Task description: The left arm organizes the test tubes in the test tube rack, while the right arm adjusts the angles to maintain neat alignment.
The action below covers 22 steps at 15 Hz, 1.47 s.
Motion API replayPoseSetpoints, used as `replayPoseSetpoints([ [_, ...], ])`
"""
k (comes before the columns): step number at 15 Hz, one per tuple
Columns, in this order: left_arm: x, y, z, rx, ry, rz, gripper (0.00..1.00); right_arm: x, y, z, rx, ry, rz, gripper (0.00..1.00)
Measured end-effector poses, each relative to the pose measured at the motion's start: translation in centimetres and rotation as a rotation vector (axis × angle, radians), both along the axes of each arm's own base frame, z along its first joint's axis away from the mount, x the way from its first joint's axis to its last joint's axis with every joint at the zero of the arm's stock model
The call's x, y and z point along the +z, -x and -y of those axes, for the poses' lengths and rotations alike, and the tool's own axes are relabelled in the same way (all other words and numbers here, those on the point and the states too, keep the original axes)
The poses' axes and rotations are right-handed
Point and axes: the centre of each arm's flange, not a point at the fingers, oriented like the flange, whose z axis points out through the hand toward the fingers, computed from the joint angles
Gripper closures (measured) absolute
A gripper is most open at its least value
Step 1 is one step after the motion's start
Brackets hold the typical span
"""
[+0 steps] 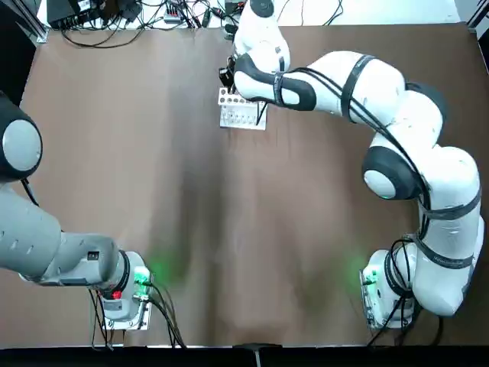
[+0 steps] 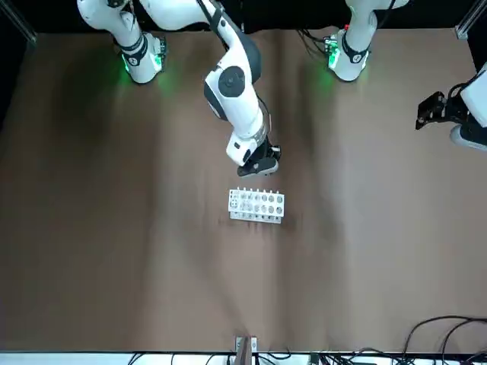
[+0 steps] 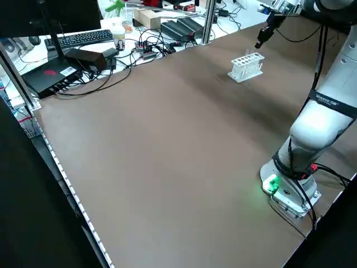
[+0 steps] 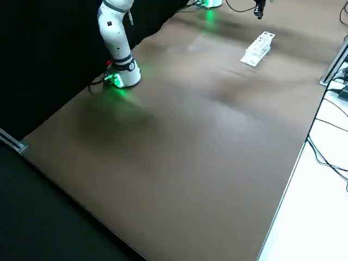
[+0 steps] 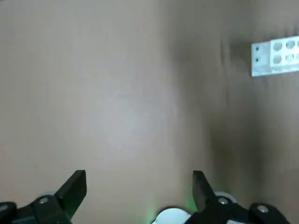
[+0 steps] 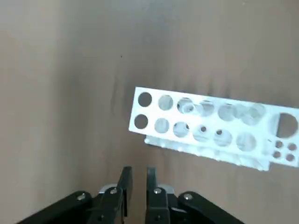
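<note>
The white test tube rack (image 1: 243, 115) (image 2: 256, 205) stands on the brown table at the far middle. In the right wrist view, clear test tubes (image 6: 187, 107) show faintly in some of the holes of the rack (image 6: 210, 126). My right gripper (image 2: 262, 163) (image 6: 137, 179) hovers just beside the rack, on the side nearer the bases. Its fingers are closed to a narrow slit and I see nothing between them. My left gripper (image 2: 431, 111) (image 5: 139, 186) hangs wide open and empty far off at the robot's left table edge, with the rack (image 5: 275, 57) distant in its view.
Both arm bases (image 1: 126, 294) (image 1: 382, 287) glow green at the near edge. A keyboard (image 3: 83, 38), black boxes and cables (image 3: 139, 47) lie beyond the table's far edge. More cables (image 1: 137, 19) run along the far edge.
</note>
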Motion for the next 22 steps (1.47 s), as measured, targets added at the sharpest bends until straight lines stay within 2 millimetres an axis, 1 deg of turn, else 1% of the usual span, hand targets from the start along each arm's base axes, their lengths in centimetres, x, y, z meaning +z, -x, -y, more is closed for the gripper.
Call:
replayPoseSetpoints([
  [3,0.4,-0.6,0.1,0.057,-0.002,0.053,0.00,-1.9,-1.3,-1.2,0.007,0.011,0.037,0.81],
  [7,0.5,-1.0,0.2,0.071,0.000,0.082,0.00,-4.0,-2.6,-2.0,-0.003,-0.022,0.128,0.85],
  [8,0.5,-1.0,0.2,0.072,0.000,0.085,0.00,-4.1,-2.9,-2.0,-0.006,-0.023,0.135,0.87],
  [10,0.4,-1.2,0.4,0.088,0.000,0.092,0.00,-4.1,-3.3,-1.7,-0.007,-0.015,0.146,0.88],
  [12,0.3,-1.3,1.0,0.117,-0.001,0.100,0.00,-3.9,-3.5,-1.5,0.007,0.008,0.172,0.87],
  [17,0.0,-1.2,2.4,0.121,-0.002,0.095,0.00,-4.0,-3.7,-1.3,0.012,0.026,0.179,0.89],
  [22,-0.3,-1.3,2.5,0.125,-0.003,0.089,0.00,-4.9,-4.2,-0.4,0.018,0.087,0.169,0.89],
])
